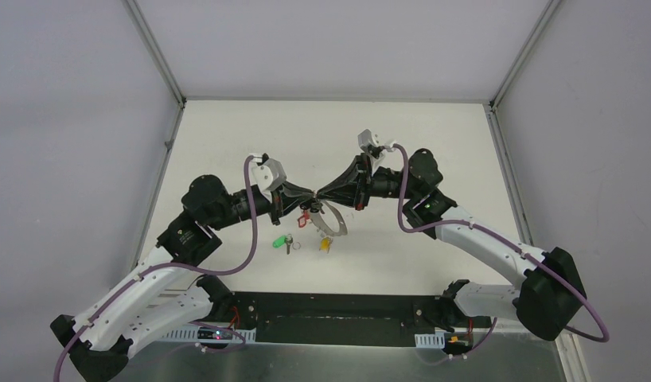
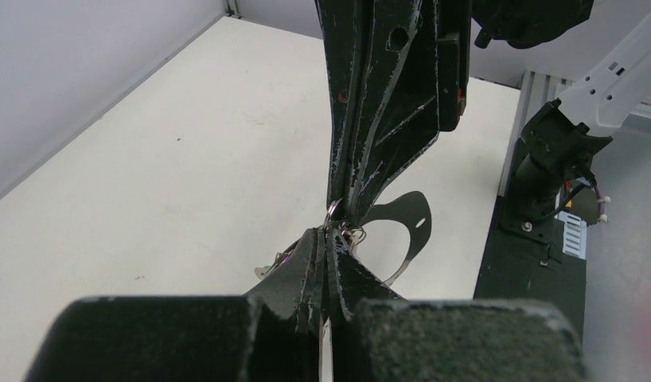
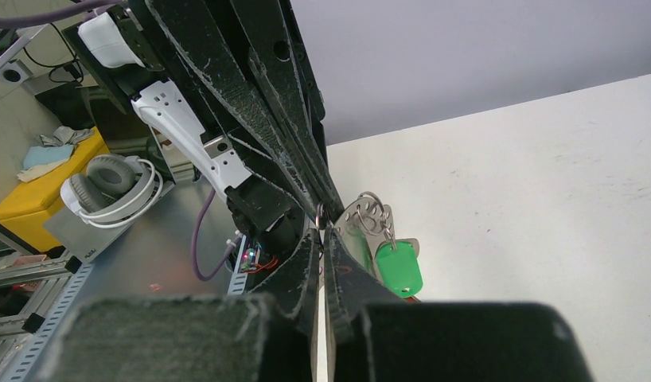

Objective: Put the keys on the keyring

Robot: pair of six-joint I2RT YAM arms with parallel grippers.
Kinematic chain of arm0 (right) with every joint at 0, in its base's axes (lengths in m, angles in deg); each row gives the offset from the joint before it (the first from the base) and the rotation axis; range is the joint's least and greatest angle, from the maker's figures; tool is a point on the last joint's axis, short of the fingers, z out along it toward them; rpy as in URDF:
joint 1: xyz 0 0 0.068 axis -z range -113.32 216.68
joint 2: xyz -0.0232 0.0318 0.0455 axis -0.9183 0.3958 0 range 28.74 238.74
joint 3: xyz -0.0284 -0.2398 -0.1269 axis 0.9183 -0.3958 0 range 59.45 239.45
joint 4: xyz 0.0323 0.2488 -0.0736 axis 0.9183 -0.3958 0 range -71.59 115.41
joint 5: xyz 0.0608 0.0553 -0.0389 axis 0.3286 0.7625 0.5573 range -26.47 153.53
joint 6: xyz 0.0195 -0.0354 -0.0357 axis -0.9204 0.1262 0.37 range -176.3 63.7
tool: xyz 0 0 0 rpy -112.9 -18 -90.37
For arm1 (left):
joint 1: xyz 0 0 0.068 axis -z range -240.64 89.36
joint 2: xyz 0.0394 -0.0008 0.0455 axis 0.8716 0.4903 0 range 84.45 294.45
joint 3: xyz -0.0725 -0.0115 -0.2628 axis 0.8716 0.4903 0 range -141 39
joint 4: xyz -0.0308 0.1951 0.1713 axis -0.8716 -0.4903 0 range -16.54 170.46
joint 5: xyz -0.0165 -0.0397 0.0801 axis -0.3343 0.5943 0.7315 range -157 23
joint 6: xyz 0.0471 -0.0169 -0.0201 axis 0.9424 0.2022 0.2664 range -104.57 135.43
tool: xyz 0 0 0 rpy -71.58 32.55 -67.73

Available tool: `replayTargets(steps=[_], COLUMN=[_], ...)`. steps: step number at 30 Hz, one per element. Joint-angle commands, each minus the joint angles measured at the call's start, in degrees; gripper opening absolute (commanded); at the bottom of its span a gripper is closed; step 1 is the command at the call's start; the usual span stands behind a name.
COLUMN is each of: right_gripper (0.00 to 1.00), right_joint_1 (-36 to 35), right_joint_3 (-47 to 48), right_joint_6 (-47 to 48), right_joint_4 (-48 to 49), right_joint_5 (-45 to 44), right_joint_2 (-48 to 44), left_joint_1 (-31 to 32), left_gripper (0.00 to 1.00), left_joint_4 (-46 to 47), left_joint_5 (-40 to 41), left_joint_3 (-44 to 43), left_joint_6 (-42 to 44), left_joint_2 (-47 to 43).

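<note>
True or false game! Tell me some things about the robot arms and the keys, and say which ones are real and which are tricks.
1. The left gripper and the right gripper meet tip to tip over the middle of the table. True.
2. Both grippers are wide open. False: each has its fingers pressed shut.
3. One key has a green cap. True.
4. The table is black. False: it is white.
5. The red cap lies far off by the back wall. False: it is right beside the left gripper's tip, close to the keyring.
</note>
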Motion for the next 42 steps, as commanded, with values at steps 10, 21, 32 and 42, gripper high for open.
replayTargets(steps=[10,21,32,42], right_gripper=[0.36,0.60,0.61,0.58], right_joint_1=[-0.78,-0.79,-3.86,-6.96], right_joint_3=[-0.41,0.73,4.11,7.51], right_joint_6=[2.04,3.58,2.25,1.87], right_joint_4=[-0.91,-3.92,-3.38,-0.39], right_joint_5=[-3.42,-3.94,-2.10,-1.76], right_joint_2=[-4.13,-4.14,0.45,5.28], left_joint_1=[0.14,0.14,0.10,0.10], left_gripper=[0.00,0.00,0.00,0.00], left_joint_4=[-13.52,-35.81,-58.87,-70.52], left_joint_5=[3.33,6.85,9.25,9.50], left_joint_3=[-11.45,-24.92,-41.87,-53.22], left_joint_6=[-3.67,-9.73,-8.63,-3.23], left_joint_2=[1.84,8.27,18.13,27.47])
